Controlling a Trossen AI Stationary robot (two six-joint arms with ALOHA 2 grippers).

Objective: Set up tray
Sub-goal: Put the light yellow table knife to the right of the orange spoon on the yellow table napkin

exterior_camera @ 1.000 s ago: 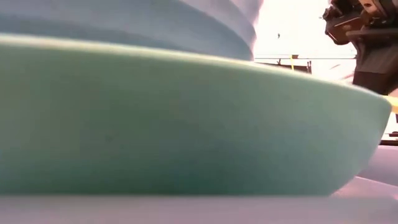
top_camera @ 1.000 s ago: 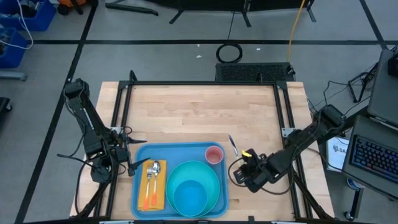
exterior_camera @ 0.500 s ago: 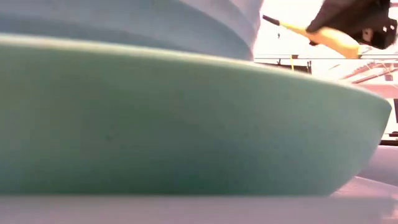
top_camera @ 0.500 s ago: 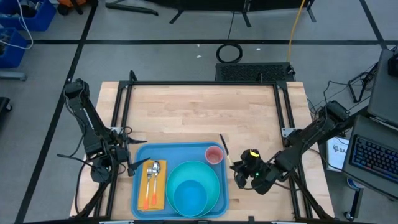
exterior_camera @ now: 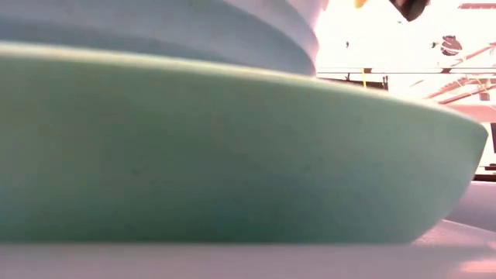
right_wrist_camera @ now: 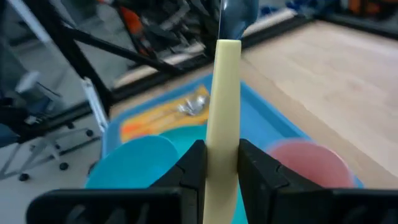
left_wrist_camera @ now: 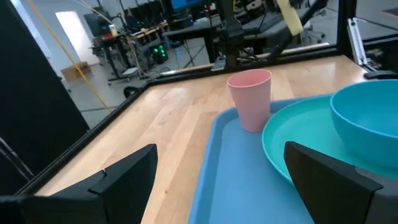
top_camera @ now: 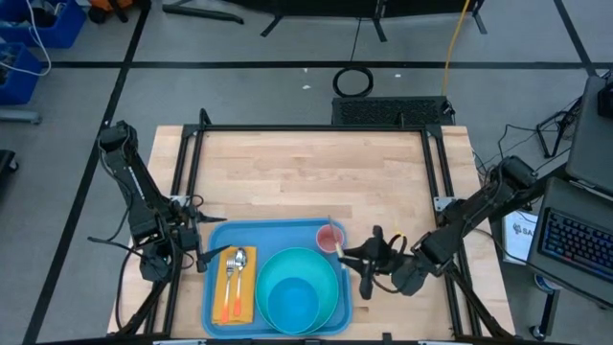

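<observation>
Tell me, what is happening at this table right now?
The right gripper is shut on a pale yellow-handled utensil and holds it above the pink cup at the far right corner of the blue tray. The tray already carries a turquoise plate with a bowl, plus an orange napkin bearing cutlery. The left gripper waits open at the tray's left edge.
</observation>
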